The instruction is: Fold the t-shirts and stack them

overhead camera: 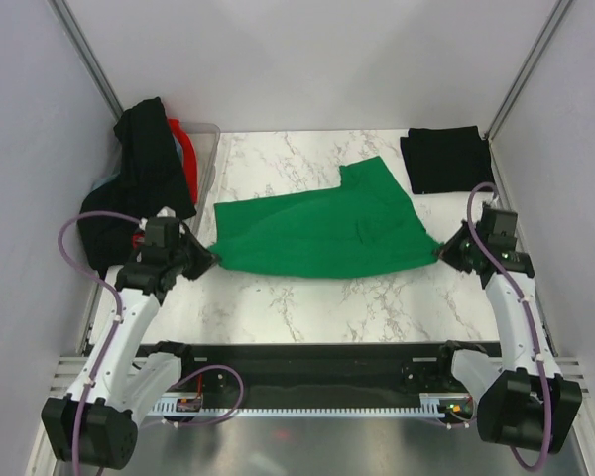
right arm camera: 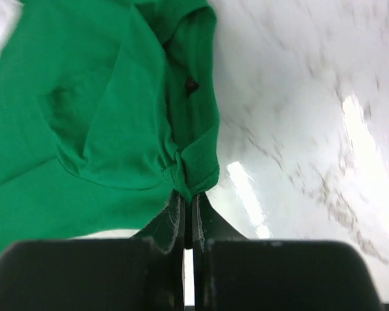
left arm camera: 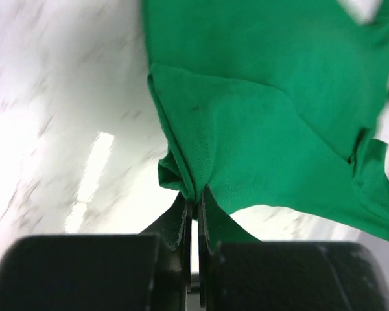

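A bright green t-shirt (overhead camera: 317, 233) hangs stretched between my two grippers over the middle of the marble table (overhead camera: 307, 297). My left gripper (overhead camera: 206, 258) is shut on its left corner, seen bunched at the fingertips in the left wrist view (left arm camera: 194, 194). My right gripper (overhead camera: 442, 251) is shut on its right corner, a ribbed hem in the right wrist view (right arm camera: 188, 188). A folded black t-shirt (overhead camera: 444, 159) lies at the back right. More black shirts (overhead camera: 144, 164) and a red one (overhead camera: 186, 154) hang over the tub at the back left.
A translucent plastic tub (overhead camera: 206, 149) stands at the back left corner. Grey walls close in the table on the left, right and back. A black rail (overhead camera: 307, 362) runs along the near edge between the arm bases.
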